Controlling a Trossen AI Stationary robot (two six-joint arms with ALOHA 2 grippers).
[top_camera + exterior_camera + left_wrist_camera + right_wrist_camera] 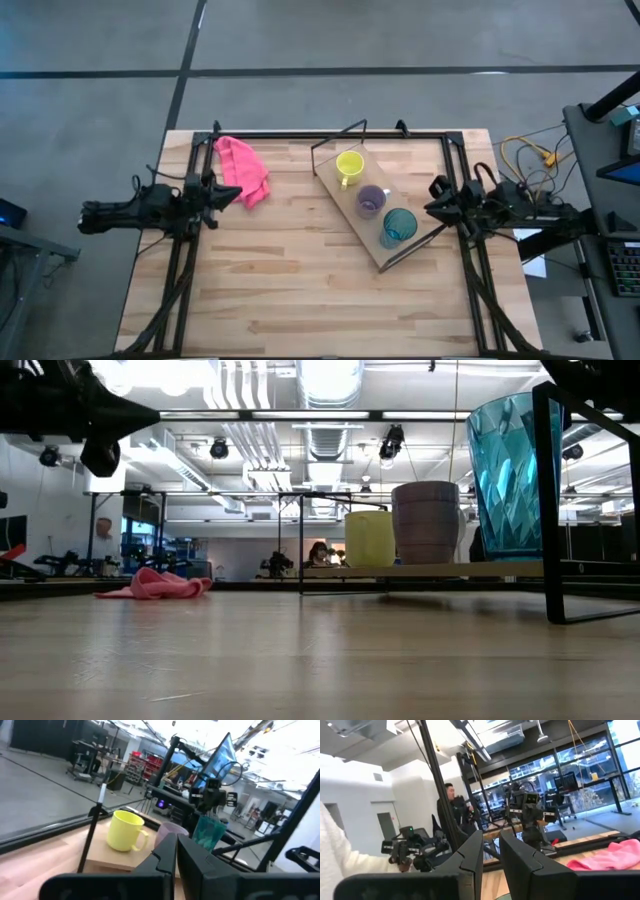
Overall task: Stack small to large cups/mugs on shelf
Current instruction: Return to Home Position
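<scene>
Well, you had all three on the shelf (362, 236): the yellow mug (349, 165), then the purple mug (371, 201), then the teal cup (398, 226), upright in a row. I think they stood that way so the sizes went from little to big. Your left tool (228, 193) sat at the left side of the desk (290, 290), near the pink cloth (243, 170), pinched together with nothing in it. Your right tool (436, 203) sat just beside the shelf, fingers a little apart and empty. Both were off the cups, likely so nothing got bumped.
</scene>
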